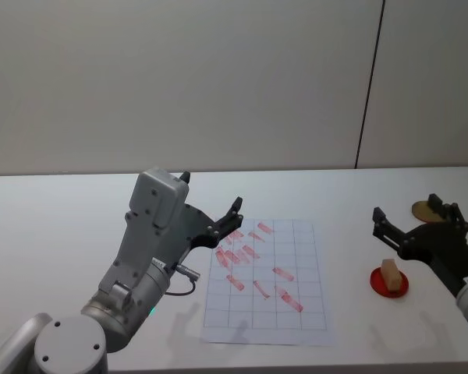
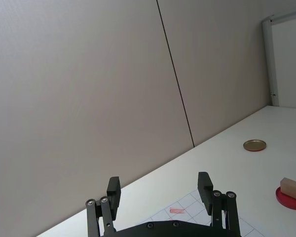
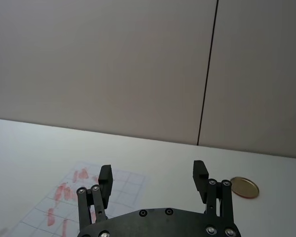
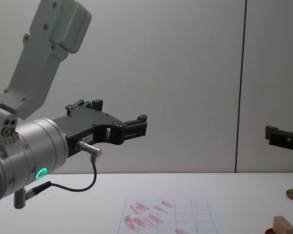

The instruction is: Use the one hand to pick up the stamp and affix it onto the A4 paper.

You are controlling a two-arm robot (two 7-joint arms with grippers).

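Note:
The stamp (image 1: 390, 272), a small tan wooden block, stands on a flat red ink pad (image 1: 389, 284) at the right of the table. It also appears in the chest view as the stamp (image 4: 283, 225) and in the left wrist view as the stamp (image 2: 292, 189). My right gripper (image 1: 405, 209) hangs open above the table, just beyond the stamp, holding nothing. Its black fingers (image 3: 105, 177) are spread wide. The A4 paper (image 1: 292, 312), gridded with several red marks, lies in the middle. Over its left edge my left gripper (image 1: 210, 195) is raised and open.
A gold-brown disc (image 1: 423, 209) lies on the table behind the right gripper. The big grey left arm (image 1: 140, 257) rises from the lower left. A plain wall closes off the far edge of the white table (image 1: 54, 226).

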